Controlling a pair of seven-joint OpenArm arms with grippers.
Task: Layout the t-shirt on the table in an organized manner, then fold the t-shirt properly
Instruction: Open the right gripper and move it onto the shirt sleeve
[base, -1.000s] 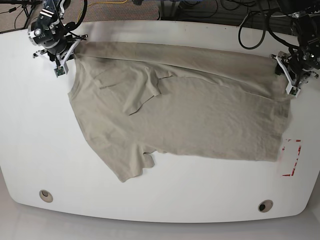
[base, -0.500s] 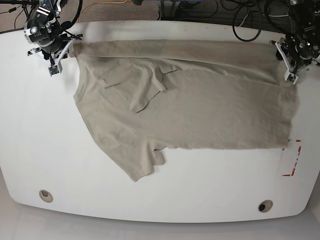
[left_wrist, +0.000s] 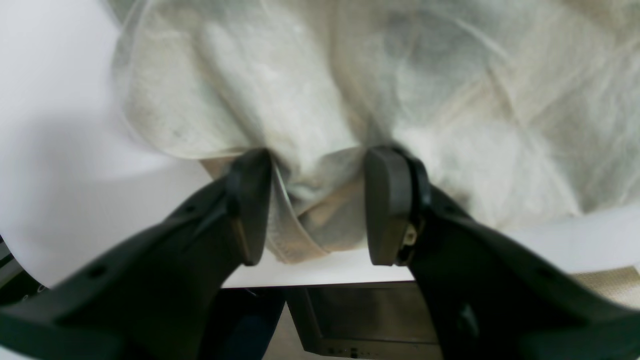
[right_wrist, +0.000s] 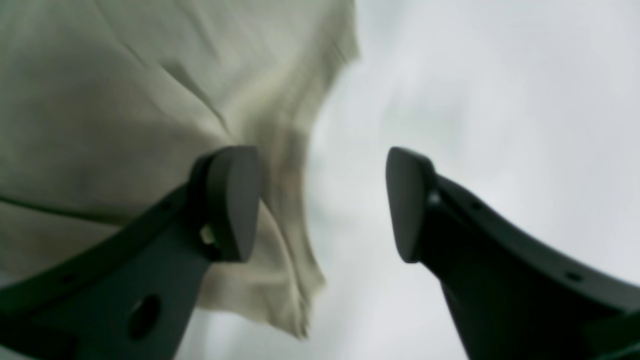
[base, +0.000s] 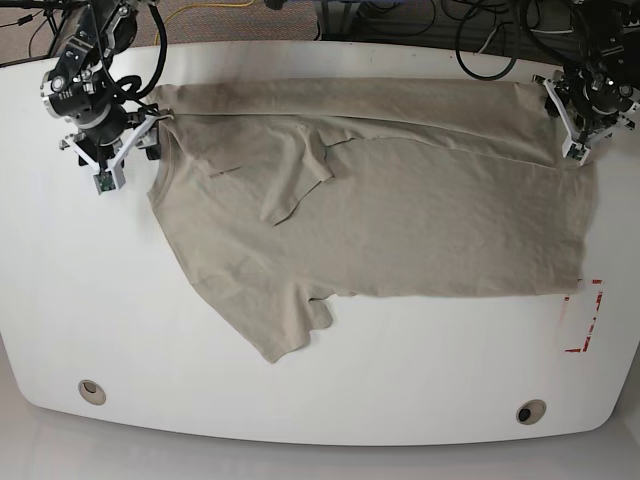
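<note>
The beige t-shirt (base: 400, 210) lies spread across the white table (base: 400, 400), its upper edge along the far side, with one sleeve folded over near the collar. My left gripper (base: 580, 125) is at the shirt's far right corner. In the left wrist view its jaws (left_wrist: 317, 200) stand apart, with a bunch of the shirt's hem (left_wrist: 320, 220) lying between them. My right gripper (base: 115, 155) is just left of the shirt's far left corner. In the right wrist view it (right_wrist: 322, 200) is open over bare table, with the shirt (right_wrist: 125, 100) beside its left finger.
Two round grey grommet holes (base: 92, 391) (base: 530, 411) sit near the front edge. A red-tape mark (base: 585, 315) lies at the right, just below the shirt's hem. Cables and dark gear lie beyond the far table edge.
The shirt was drawn toward the far edge and stretched flatter. The right gripper has let go of the left corner and moved nearer. The left gripper has moved a little farther back.
</note>
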